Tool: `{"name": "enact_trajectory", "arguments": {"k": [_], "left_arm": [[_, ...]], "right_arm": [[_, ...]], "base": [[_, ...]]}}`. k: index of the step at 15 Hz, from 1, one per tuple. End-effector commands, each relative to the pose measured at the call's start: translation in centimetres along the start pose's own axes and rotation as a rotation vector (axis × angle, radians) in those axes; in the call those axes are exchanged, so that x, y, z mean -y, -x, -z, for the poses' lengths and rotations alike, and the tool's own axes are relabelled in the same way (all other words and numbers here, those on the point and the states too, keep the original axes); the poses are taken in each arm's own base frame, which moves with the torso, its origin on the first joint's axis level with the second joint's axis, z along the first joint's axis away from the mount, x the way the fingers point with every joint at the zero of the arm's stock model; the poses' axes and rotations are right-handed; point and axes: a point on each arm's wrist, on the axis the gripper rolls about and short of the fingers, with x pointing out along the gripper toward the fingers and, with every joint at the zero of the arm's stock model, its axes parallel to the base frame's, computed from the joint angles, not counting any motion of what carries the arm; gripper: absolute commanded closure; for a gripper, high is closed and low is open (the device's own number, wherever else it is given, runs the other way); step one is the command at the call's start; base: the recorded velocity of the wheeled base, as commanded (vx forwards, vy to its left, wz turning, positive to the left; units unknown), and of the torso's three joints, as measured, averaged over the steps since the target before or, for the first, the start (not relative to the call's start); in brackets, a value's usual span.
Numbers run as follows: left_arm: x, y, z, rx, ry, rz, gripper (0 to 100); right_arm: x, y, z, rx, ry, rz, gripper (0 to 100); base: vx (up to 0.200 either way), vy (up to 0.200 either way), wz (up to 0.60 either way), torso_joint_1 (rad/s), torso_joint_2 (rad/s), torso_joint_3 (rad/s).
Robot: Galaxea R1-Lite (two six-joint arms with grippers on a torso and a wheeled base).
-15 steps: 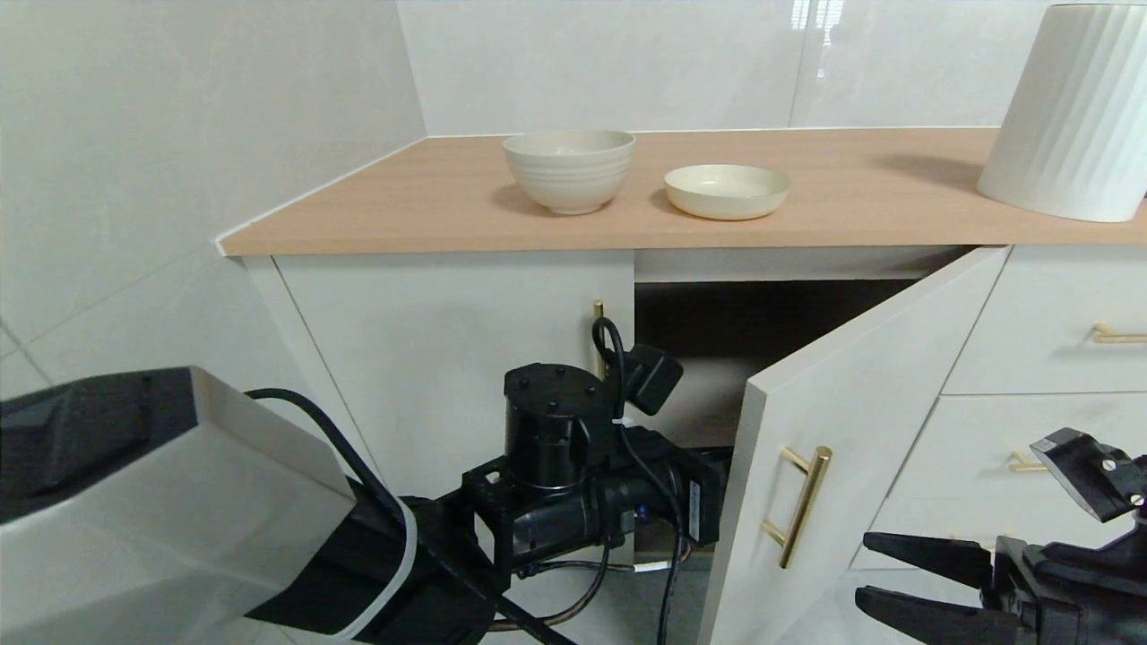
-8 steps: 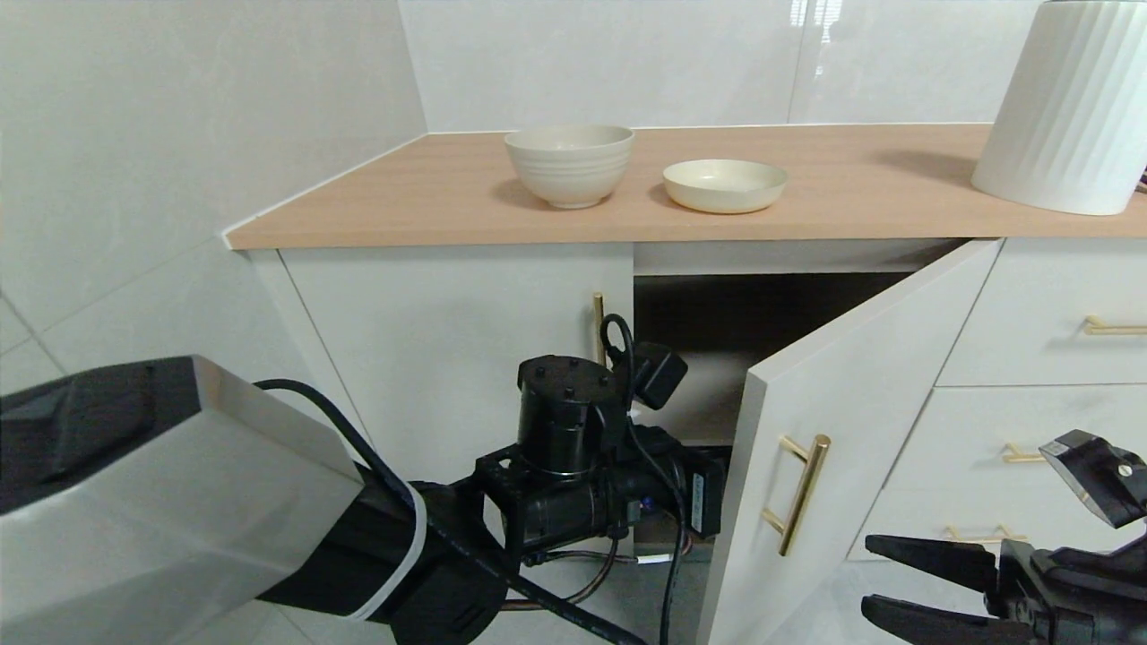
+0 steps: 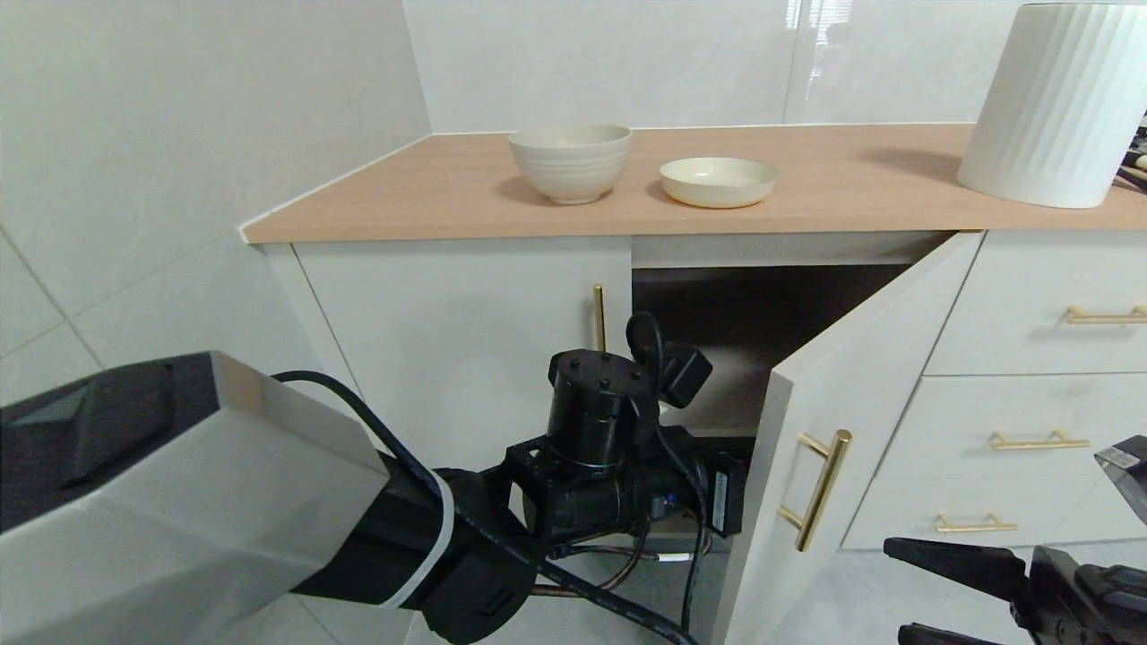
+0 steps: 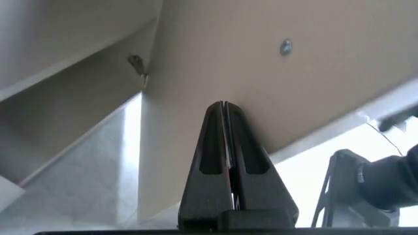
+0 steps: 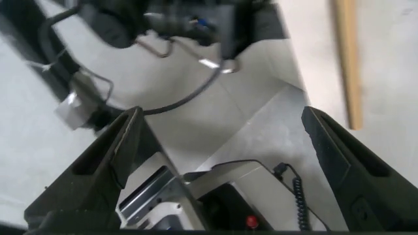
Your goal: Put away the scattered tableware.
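While the deep bowl (image 3: 571,161) and the shallow dish (image 3: 719,181) sit side by side on the wooden counter (image 3: 430,202), near each other but not touching, the cupboard door (image 3: 851,376) under them stands open. The door swings out toward the right, and its gold handle (image 3: 820,488) faces the front. The left arm is down low at the open cupboard, just beside the door's edge. The left claw (image 4: 224,104) has its two fingers pressed flat together with nothing between them. Its tip points at a pale panel (image 4: 313,72) with a small screw in it (I cannot tell if it touches). The right claw (image 3: 894,588) hangs low on the right, near the floor (image 3: 860,591) in front of the drawers (image 3: 1030,313). Its fingers are spread wide and it holds nothing. A tall white ribbed tub (image 3: 1053,103) stands at the right end of the counter, well apart from the dish.
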Motion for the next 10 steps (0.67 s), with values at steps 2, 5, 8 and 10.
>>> {"name": "enact_trajectory", "arguments": {"k": [2,5,8,10], "left_arm": [[0.2,-0.6,0.2,-0.002,-0.002,0.001,100],[2.9,-1.5,0.3,-0.039,-0.017,0.033,100],[8.6,-2.4,1.6,-0.09,-0.055,0.139,100],[12.3,-2.6,2.4,-0.1,-0.081,0.207,100]], "right_arm": [[-1.2,0.3,0.3,-0.003,0.025,-0.067,0],[-2.6,0.6,0.6,-0.016,0.053,-0.159,0],[-4.1,1.4,1.1,-0.053,0.064,-0.26,0],[-4.4,1.6,1.1,-0.056,0.073,-0.283,0]], "base": [[0.0,0.0,0.0,0.0,0.0,0.0],[0.0,0.0,0.0,0.0,0.0,0.0],[0.0,0.0,0.0,0.0,0.0,0.0],[0.0,0.0,0.0,0.0,0.0,0.0]]}}
